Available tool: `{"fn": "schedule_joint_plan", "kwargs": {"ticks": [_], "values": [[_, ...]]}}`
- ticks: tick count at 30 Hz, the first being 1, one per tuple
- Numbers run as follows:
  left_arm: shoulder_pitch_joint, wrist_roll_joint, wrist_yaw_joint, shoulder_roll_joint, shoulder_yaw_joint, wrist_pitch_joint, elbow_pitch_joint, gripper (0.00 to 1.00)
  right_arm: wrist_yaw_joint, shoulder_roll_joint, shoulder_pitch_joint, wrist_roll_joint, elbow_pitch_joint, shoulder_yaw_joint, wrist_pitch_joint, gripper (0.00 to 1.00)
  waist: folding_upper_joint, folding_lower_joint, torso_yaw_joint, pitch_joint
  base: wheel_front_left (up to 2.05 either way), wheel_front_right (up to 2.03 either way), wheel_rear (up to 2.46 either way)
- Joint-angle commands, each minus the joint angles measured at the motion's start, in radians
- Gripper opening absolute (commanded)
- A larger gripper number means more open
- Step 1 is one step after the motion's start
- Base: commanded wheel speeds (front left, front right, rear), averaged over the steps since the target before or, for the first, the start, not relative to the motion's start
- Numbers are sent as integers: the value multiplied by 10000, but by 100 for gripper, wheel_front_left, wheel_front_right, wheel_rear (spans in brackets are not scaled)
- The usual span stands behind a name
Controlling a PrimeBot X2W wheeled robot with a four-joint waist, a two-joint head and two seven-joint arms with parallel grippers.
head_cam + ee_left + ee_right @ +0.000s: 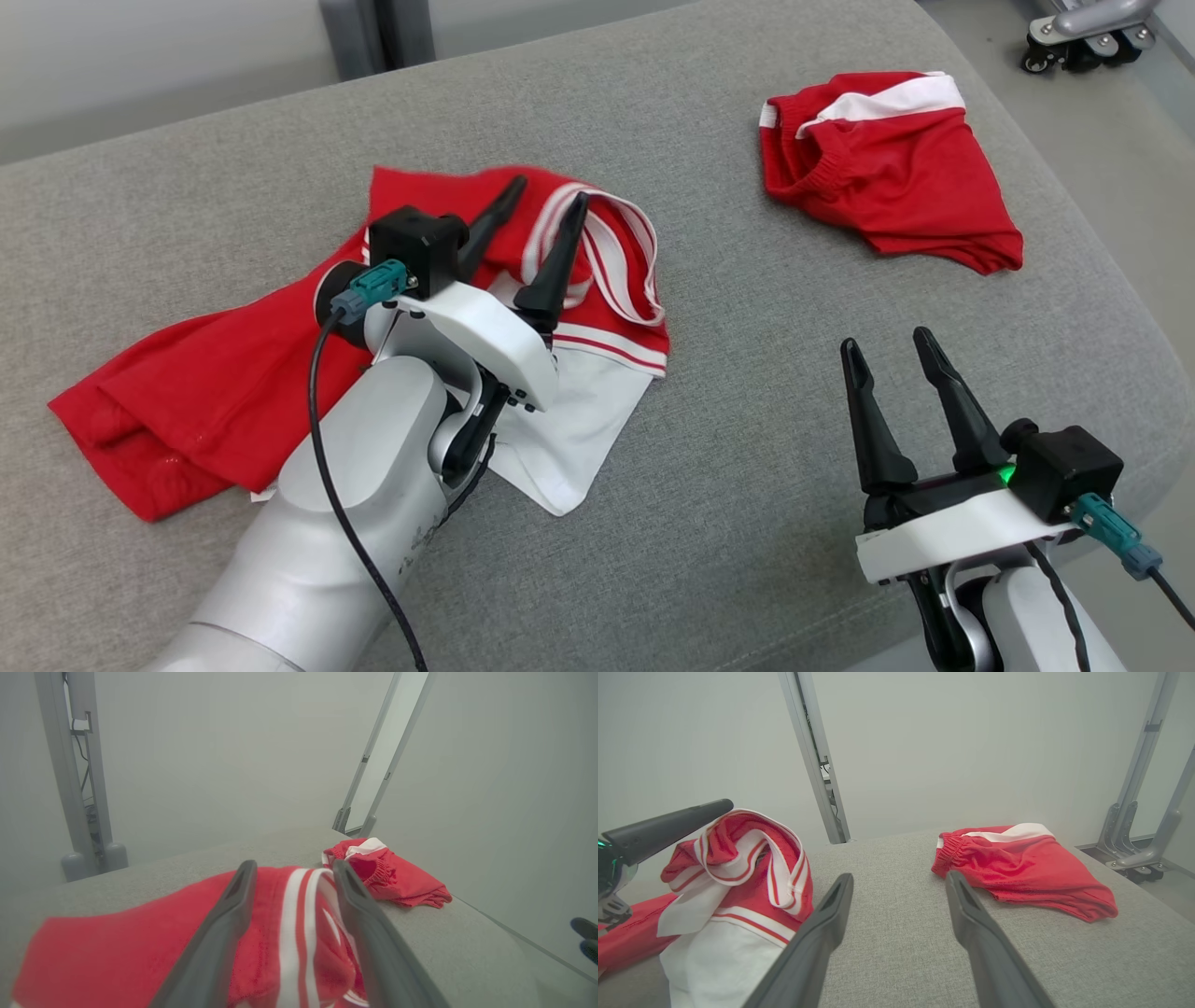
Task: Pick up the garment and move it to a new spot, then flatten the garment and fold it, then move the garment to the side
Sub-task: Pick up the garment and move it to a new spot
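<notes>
1. Jersey [215, 392] is taken as the task garment. It is laid crumpled on the left half of the grey cushion [700, 420], not yet flattened.
2. Key relation: its long axis is run diagonally, from the cushion's near-left part up toward the cushion's middle. The left gripper [549, 191] is held over the middle-ward end, directly above the striped trim [625, 252].
3. Left gripper state: the jaws are seen parted, with cloth below them and none pinched between them. The jersey is judged to be released.
4. Right gripper [885, 340] is seen spread wide and empty, parked by the cushion's near-right edge, well apart from the jersey. The left arm is clearly the nearer one.
5. For flattening, a re-grip at the trim end is probably needed, with the bunched red end at the cushion's near-left pulled out along that diagonal.
6. Material: a thin, limp red knit, doubled over itself in soft folds. Looped red-and-white ribbed bands are stood up at the trim end, and a white panel [569, 439] is pointed toward the cushion's near edge. Slip and re-bunching are to be expected.
7. Shorts [887, 177] are found at the cushion's far-right part, red with a gathered elastic waistband and a white band, apart from the jersey.
8. Cushion cover is a coarse grey weave with rounded edges, so some drag on the cloth is likely.
</notes>
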Motion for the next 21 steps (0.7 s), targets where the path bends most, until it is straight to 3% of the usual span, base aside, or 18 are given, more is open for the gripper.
{"fn": "schedule_joint_plan", "kwargs": {"ticks": [1,13,21], "values": [[-182,-66,52,52,109,-40,-117,100,3,-48,-22,42,56,-79,2,100,0,0,73,-45,0,0,0],[759,316,84,49,1124,-40,-1055,100,3,-49,186,-318,155,-243,2,100,0,0,1244,-785,0,0,0],[2052,1899,43,69,2466,-39,-2141,100,3,-52,433,-595,80,-416,2,100,0,0,2486,-1453,0,0,0]]}}
